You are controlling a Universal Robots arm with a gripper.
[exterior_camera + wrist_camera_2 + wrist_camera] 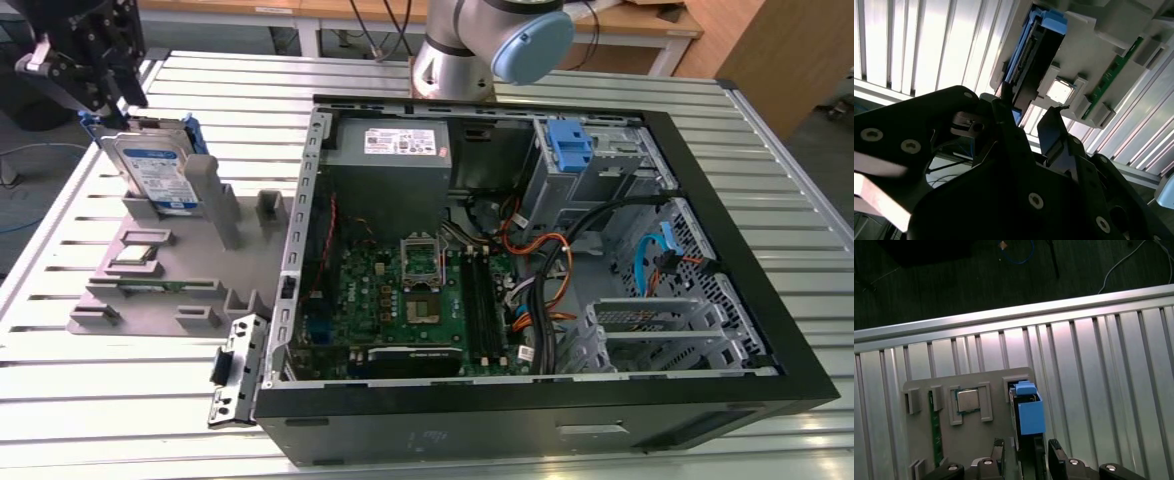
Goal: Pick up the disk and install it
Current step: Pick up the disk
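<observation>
The disk (151, 170) stands on edge in a slot of the grey fixture (147, 290) at the exterior view's left. It is silver with a white-and-blue label and a blue bracket around it. My gripper (107, 112) hangs at the disk's upper far corner, open. In the first wrist view, the gripper (1026, 452) has one finger on each side of the disk (1029, 415), with small gaps to it. The second wrist view shows the gripper (1029, 117) just short of the disk's (1034, 55) edge and its two dark fingers (1056, 135) apart.
An open computer case (747, 230) lies at the exterior view's right, with a grey power supply (394, 150), a motherboard and a tall blue latch piece (571, 148) at the drive bay. The fixture also carries a processor chip (968, 400) and a memory stick (932, 425). The arm's base (487, 45) stands behind the case.
</observation>
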